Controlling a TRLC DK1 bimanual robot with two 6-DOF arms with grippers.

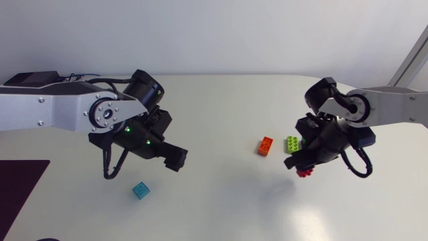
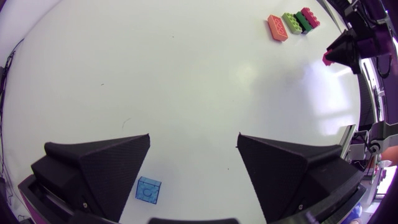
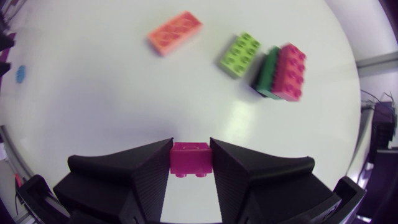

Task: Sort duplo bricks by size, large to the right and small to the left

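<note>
My right gripper (image 3: 191, 148) is shut on a small magenta brick (image 3: 191, 159) and holds it above the table; the head view shows that gripper (image 1: 299, 165) with the brick (image 1: 305, 173) under it. Ahead of it lie an orange long brick (image 3: 175, 32), a light green long brick (image 3: 240, 54), and a dark green brick (image 3: 267, 73) against a pink-red one (image 3: 290, 71). My left gripper (image 2: 194, 149) stands open with nothing between its fingers. A small translucent blue brick (image 2: 148, 190) lies on the table beside its one finger, also visible in the head view (image 1: 140, 189).
The orange brick (image 1: 265, 145) and light green brick (image 1: 293, 142) lie right of centre, close to my right arm. A dark mat (image 1: 20, 184) covers the table's front left corner. White tabletop (image 1: 221, 201) stretches between the two arms.
</note>
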